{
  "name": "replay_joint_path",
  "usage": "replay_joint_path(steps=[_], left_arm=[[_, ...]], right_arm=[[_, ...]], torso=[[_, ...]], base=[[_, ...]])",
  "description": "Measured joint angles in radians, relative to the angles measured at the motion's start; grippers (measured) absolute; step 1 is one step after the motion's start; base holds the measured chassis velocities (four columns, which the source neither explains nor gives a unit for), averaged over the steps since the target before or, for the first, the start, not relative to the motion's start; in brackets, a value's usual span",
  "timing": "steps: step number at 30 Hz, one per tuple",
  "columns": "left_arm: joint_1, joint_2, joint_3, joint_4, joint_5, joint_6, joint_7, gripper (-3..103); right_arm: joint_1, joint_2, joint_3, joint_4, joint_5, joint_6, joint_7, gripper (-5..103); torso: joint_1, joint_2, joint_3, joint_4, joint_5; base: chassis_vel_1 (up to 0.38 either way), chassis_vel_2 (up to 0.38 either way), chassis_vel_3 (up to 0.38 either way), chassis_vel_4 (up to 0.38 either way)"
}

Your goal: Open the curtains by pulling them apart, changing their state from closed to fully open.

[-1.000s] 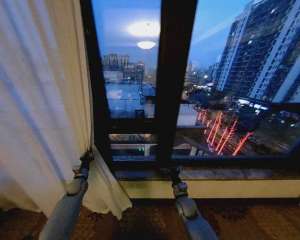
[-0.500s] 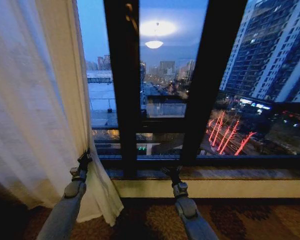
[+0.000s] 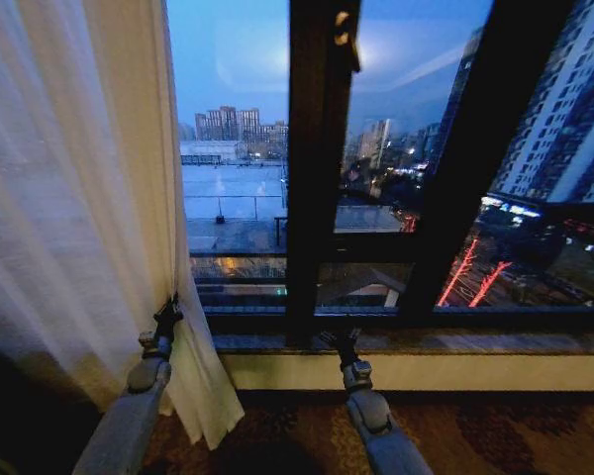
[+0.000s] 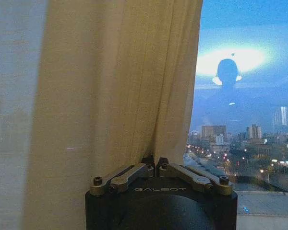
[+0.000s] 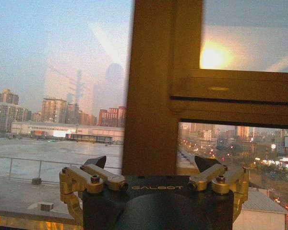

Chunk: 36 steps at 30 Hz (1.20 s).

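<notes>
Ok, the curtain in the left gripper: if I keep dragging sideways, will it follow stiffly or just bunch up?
Probably bunch: the curtain hangs in soft pleats and gathers at the shut left gripper. It looks sheer, likely light. Thin fabric may slip from the fingers.

The curtains (image 3: pixel 69 198) run off the head view's top and left edges, so their rail and far side cannot be seen, and only 1 panel is in view. In the left wrist view the left gripper (image 4: pixel 155 165) has its fingertips buried in the fabric fold. The right gripper (image 3: pixel 335 341) appears in the head view with its jaws open.
</notes>
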Motion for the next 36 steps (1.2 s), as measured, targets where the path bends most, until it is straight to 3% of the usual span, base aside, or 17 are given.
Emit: replay_joint_path(steps=[13,22,36], left_arm=[[0.002,0.000,-0.003,0.000,0.000,-0.002,-0.002,0],[0.003,-0.001,-0.002,-0.002,0.000,-0.002,-0.003,0],[0.008,0.006,-0.005,-0.004,-0.002,-0.002,-0.002,0]], right_arm=[[0.000,0.000,0.000,0.000,0.000,0.000,0.000,100],[0.000,0.000,0.001,0.000,0.000,0.000,0.000,100],[0.000,0.000,0.000,0.000,0.000,0.000,0.000,100]], torso=[[0.000,0.000,0.000,0.0006,-0.0005],[0.000,0.000,0.000,-0.0006,0.0004],[0.000,0.000,0.000,-0.0001,-0.0001]], base=[[0.288,0.269,-0.280,-0.287],[0.003,-0.003,-0.002,0.000],[0.033,0.028,-0.034,-0.030]])
